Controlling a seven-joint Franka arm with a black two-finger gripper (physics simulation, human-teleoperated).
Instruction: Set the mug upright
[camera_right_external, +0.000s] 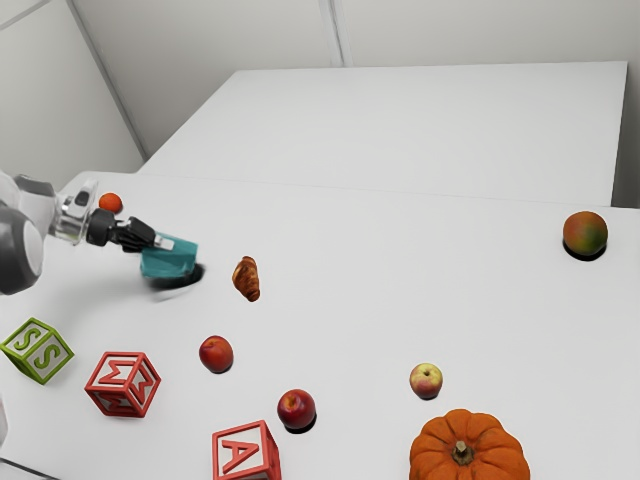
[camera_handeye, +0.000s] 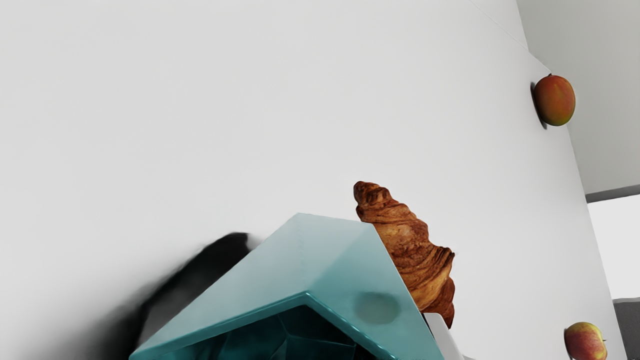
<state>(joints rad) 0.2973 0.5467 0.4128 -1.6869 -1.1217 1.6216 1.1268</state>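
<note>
The gripper (camera_right_external: 158, 241) reaches in from the exterior view's left and is shut on the teal mug (camera_right_external: 170, 260), which hangs tilted just over the table with a dark shadow below it. In the wrist view the angular mug (camera_handeye: 330, 270) shows its open mouth toward my hand. There the gripper (camera_handeye: 425, 345) has one pale finger (camera_handeye: 442, 335) along the outside of the mug's wall; the other finger is hidden by the mug. No handle can be made out.
A croissant (camera_right_external: 246, 279) lies on the table (camera_right_external: 350, 260) close to the mug. An orange fruit (camera_right_external: 110, 203) is behind the hand. Letter blocks (camera_right_external: 123, 384), red fruits (camera_right_external: 216, 354), a pale apple (camera_right_external: 426, 380) and a pumpkin (camera_right_external: 468, 448) are nearer the camera. A mango (camera_right_external: 585, 233) sits far right.
</note>
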